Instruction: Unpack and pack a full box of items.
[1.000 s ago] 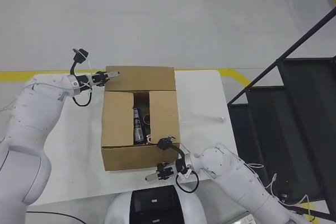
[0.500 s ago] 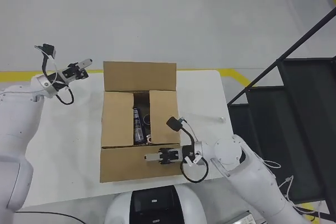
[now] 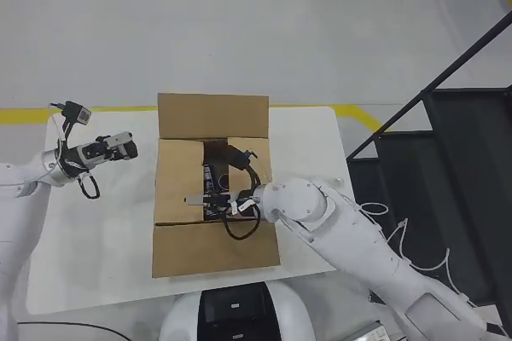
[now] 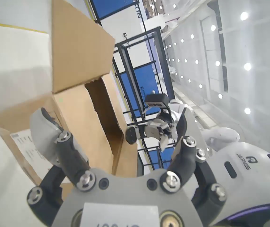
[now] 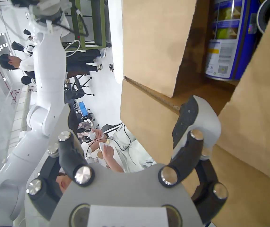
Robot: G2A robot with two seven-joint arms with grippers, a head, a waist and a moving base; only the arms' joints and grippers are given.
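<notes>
Top view: right tool [image 3: 196,201] hovers over box [image 3: 212,118].

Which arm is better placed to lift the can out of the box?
Right, probably: the right tool, open, hangs over the box by the gap where the can shows; the left tool sits off beside the box.

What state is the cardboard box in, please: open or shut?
Partly open: the box has end flaps folded out, side flaps parted, showing a can.

Right gripper [image 5: 130,116]: I see it spread wide at the box [image 5: 153,24] flaps.
Inside: a blue can [image 5: 231,29] between the flaps.
</notes>
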